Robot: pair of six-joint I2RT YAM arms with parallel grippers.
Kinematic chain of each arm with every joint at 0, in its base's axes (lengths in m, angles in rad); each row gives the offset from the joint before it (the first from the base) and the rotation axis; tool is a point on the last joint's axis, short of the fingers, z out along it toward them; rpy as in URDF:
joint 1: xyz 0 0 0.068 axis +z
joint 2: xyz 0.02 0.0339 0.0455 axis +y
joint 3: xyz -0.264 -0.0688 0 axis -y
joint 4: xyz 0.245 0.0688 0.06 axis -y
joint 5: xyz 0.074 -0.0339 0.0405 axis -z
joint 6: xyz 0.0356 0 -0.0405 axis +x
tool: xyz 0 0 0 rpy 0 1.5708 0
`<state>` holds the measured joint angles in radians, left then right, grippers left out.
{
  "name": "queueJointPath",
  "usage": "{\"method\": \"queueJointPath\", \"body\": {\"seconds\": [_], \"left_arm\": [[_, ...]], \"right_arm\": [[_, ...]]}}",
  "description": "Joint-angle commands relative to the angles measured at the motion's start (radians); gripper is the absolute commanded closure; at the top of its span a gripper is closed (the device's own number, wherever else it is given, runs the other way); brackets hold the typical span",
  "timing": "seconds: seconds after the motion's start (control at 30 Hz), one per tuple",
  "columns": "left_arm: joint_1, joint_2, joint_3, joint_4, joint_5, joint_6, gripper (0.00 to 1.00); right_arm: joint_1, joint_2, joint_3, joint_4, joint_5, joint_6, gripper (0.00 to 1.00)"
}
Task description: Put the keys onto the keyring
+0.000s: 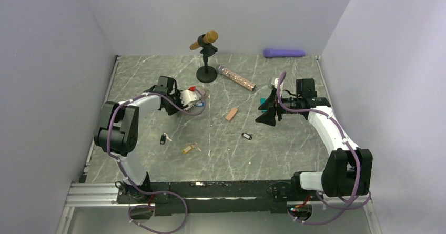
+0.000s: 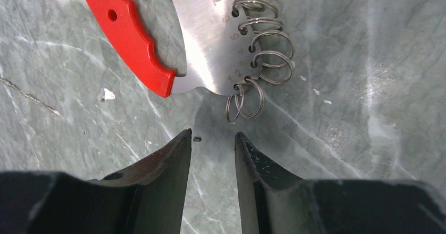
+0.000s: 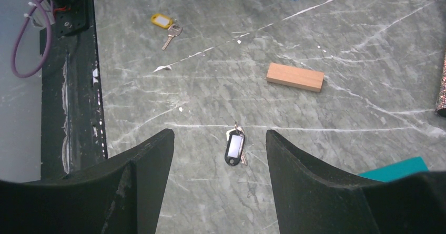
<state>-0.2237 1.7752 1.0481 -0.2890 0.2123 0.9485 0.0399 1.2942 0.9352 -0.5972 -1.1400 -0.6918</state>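
Note:
The keyring is a red curved clip [image 2: 126, 34] on a silvery plate [image 2: 210, 39] carrying several wire rings [image 2: 265, 50]; it lies on the table [image 1: 294, 155] at the back left [image 1: 194, 91]. My left gripper [image 2: 212, 138] is open and empty, its tips just short of the lowest ring [image 1: 184, 99]. A blue-tagged key [image 1: 200, 104] lies by the keyring. A black-tagged key [image 3: 235, 147] lies on the table below my open, empty right gripper [image 3: 218, 134], which hovers at mid right [image 1: 267, 114]. A yellow-tagged key [image 1: 190, 148] and another black-tagged key [image 1: 164, 138] lie nearer the front.
A tan wooden block [image 1: 231, 114] lies mid-table, a glittery tube [image 1: 236, 78] behind it. A microphone stand [image 1: 206, 72] stands at the back centre. A purple object [image 1: 284, 52] lies by the back wall. A teal block [image 3: 394, 169] sits beside my right gripper.

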Motion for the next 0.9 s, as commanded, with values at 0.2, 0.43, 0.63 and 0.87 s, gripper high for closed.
{"method": "queueJointPath", "body": {"seconds": [0.2, 0.43, 0.63, 0.87], "left_arm": [[-0.007, -0.007, 0.013, 0.012, 0.022, 0.009, 0.62], [-0.031, 0.0, 0.021, 0.002, 0.037, 0.023, 0.63], [-0.05, 0.025, 0.027, 0.016, -0.009, 0.019, 0.65], [-0.052, 0.02, 0.01, 0.05, -0.057, 0.018, 0.68]], "right_arm": [[-0.004, -0.019, 0.034, -0.003, -0.049, -0.025, 0.31], [-0.005, -0.016, 0.034, -0.002, -0.048, -0.023, 0.31], [-0.005, -0.017, 0.034, -0.003, -0.049, -0.023, 0.31], [-0.005, -0.014, 0.036, -0.006, -0.05, -0.027, 0.31]]}}
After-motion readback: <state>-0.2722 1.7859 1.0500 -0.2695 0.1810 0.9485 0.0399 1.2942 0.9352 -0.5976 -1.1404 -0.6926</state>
